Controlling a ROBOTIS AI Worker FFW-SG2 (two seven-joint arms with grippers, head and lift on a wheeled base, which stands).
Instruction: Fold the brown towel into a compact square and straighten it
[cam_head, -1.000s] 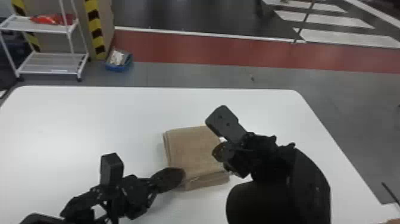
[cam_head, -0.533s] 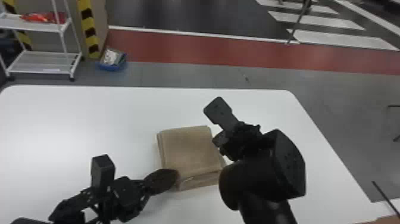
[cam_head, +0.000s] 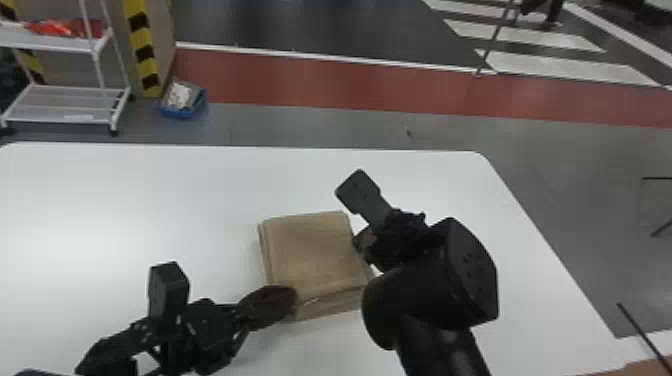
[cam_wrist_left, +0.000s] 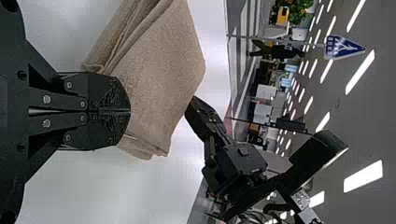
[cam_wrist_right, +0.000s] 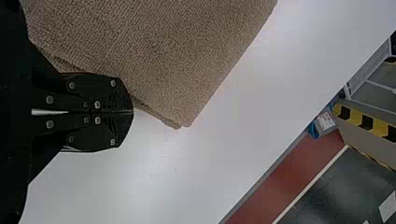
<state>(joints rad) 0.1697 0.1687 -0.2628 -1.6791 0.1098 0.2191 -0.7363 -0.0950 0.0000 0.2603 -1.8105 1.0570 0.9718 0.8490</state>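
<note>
Head view: left end effector (cam_head: 292, 300) and right end effector (cam_head: 359, 242), both closed, should square brown towel (cam_head: 315, 252) gently, without rucking layers.

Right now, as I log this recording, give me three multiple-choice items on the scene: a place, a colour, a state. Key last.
1. Where is the brown towel?
A) On the floor
B) On the white table, between the left gripper and the right gripper
C) Held up in the air

2. What colour is the bin beyond the table?
A) Blue
B) Green
C) Yellow

3. How is the towel arranged?
A) Spread out in one layer
B) Rolled into a tube
C) Folded in layers

1: B, the head view shows it lying there.
2: A, its rim and side are blue.
3: C, stacked edges show in the left wrist view.
</note>
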